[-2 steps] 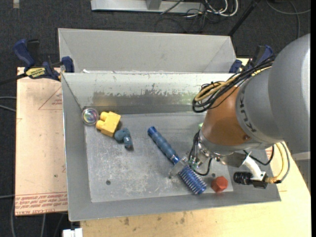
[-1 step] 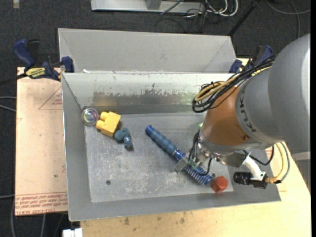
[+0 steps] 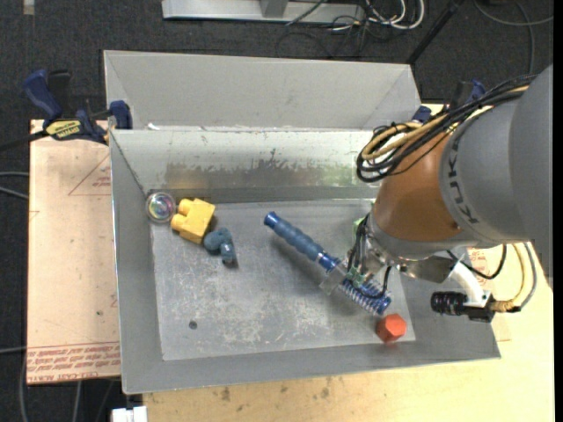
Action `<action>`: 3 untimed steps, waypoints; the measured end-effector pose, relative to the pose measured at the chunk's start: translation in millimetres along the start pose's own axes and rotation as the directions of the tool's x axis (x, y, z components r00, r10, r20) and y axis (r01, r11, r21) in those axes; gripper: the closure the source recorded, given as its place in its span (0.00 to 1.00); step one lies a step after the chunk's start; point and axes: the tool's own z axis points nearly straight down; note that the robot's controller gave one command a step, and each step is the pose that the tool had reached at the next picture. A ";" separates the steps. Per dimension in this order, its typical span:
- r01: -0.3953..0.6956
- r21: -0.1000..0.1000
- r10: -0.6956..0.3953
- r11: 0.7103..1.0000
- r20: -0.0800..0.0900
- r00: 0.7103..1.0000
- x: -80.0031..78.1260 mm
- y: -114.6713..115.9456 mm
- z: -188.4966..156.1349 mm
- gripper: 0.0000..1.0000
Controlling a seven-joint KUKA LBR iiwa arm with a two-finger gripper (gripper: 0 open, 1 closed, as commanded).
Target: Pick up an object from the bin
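My gripper [image 3: 360, 253] is low in the right part of the bin, mostly hidden under the arm's orange cover. It sits right over the bristle end of a blue brush [image 3: 303, 246], which lies slantwise from the bin's middle down to the right. The brush's clear neck and blue-white bristles [image 3: 368, 295] stick out just below the gripper. A small red-orange block [image 3: 391, 327] lies close by at the bin's front right, apart from the brush.
A yellow toy block [image 3: 193, 218], a grey-blue curved piece [image 3: 221, 245] and a shiny little ball [image 3: 160, 207] lie together at the back left. The arm covers the bin's right wall.
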 end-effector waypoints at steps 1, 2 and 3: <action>0.003 0.003 -0.003 1.000 -0.002 1.000 0.2 0.3 -5.2 1.00; 0.007 0.002 -0.007 1.000 -0.001 1.000 0.5 0.5 -36.2 1.00; 0.010 0.003 -0.010 1.000 -0.002 1.000 0.9 0.8 -39.3 1.00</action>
